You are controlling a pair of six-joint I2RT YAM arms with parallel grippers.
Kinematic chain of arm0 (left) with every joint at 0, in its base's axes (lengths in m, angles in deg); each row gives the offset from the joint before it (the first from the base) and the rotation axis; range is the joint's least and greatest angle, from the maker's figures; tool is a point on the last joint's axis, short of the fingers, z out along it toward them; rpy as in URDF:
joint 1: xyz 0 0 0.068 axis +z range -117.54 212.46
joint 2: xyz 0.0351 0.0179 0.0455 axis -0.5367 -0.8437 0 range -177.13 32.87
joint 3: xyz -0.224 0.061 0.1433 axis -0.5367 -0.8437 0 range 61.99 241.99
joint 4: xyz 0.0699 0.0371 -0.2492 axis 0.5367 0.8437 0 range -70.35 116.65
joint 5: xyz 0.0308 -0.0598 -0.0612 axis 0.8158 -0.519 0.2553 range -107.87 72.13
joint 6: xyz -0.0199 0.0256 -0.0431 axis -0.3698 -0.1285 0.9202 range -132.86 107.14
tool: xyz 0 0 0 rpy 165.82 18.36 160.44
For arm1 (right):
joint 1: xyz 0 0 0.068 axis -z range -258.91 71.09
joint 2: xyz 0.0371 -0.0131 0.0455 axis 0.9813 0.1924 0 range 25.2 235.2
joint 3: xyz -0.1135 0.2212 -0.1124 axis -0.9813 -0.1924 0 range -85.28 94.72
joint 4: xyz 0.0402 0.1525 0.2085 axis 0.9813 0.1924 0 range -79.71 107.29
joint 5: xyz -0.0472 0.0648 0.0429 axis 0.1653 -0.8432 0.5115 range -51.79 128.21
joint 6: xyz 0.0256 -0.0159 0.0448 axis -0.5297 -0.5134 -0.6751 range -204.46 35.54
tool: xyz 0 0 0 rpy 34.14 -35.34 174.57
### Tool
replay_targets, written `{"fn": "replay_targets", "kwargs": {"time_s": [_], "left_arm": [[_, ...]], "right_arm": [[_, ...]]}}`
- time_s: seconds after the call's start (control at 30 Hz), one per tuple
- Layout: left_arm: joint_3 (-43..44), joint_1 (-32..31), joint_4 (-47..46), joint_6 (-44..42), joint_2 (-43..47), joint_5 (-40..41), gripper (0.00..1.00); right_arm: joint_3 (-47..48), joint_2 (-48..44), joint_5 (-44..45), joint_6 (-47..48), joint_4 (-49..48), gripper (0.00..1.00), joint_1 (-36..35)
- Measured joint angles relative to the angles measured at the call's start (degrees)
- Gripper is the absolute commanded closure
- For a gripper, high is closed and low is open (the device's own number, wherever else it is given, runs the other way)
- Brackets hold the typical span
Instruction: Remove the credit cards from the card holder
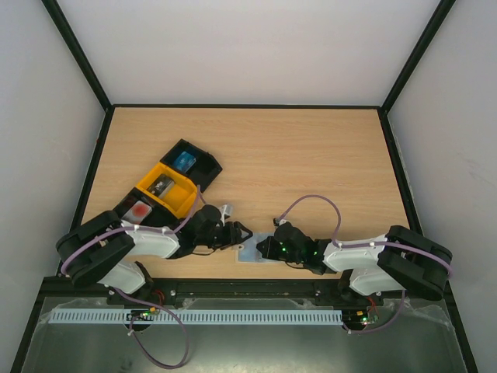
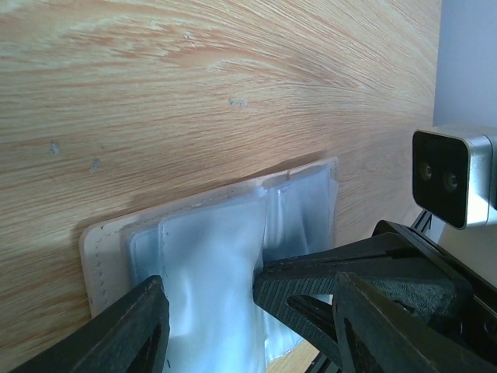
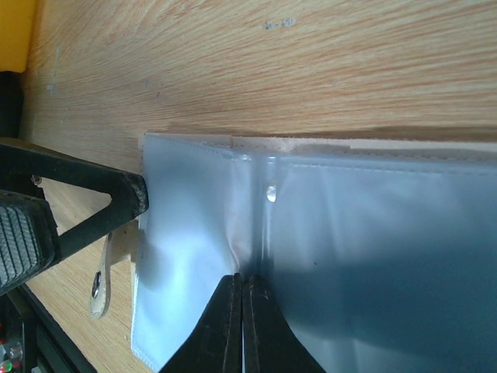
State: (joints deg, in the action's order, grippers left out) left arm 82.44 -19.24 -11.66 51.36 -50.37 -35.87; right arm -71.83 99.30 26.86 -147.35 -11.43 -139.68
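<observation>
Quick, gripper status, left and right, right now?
Left gripper: open, fingers straddling the card holder.
Right gripper: shut, fingertips on the card holder; whether they pinch it cannot be told.

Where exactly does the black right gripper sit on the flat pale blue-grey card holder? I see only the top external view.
Observer: The right gripper is shut, tips on the clear plastic pocket of the card holder, beside its middle seam.
Operator: And the other one?
Observer: The left gripper is open, one fingertip at the holder's edge.
Operator: Is the holder fastened?
Observer: No, its beige snap tab lies open beyond that same edge.
</observation>
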Motion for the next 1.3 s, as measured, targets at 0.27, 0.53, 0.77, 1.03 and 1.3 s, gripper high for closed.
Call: {"fn": "replay_targets", "kwargs": {"time_s": [0.27, 0.53, 0.77, 1.03, 1.3], "left_arm": [[0.9, -2.0, -2.7, 1.9, -2.5, -0.4, 0.43], [1.2, -4.1, -5.2, 5.1, -1.3, -2.8, 0.48], [1.1, -4.1, -6.3, 5.8, 0.1, -3.0, 0.49], [3.2, -4.5, -8.1, 6.3, -2.2, -4.3, 0.5], [7.8, -5.6, -11.3, 6.9, -6.3, -5.5, 0.5]], "right_arm": [[0.0, 0.7, 0.0, 0.0, -1.1, 0.98, 0.0], [-0.6, -0.4, 0.6, 0.0, -1.1, 0.98, 0.0], [-2.8, -6.1, 1.9, -0.4, -0.4, 0.83, 0.0], [-6.3, -21.9, 6.6, -1.5, 1.6, 0.79, 0.0], [-9.1, -38.9, 12.1, -2.7, 11.0, 0.73, 0.0]]}}
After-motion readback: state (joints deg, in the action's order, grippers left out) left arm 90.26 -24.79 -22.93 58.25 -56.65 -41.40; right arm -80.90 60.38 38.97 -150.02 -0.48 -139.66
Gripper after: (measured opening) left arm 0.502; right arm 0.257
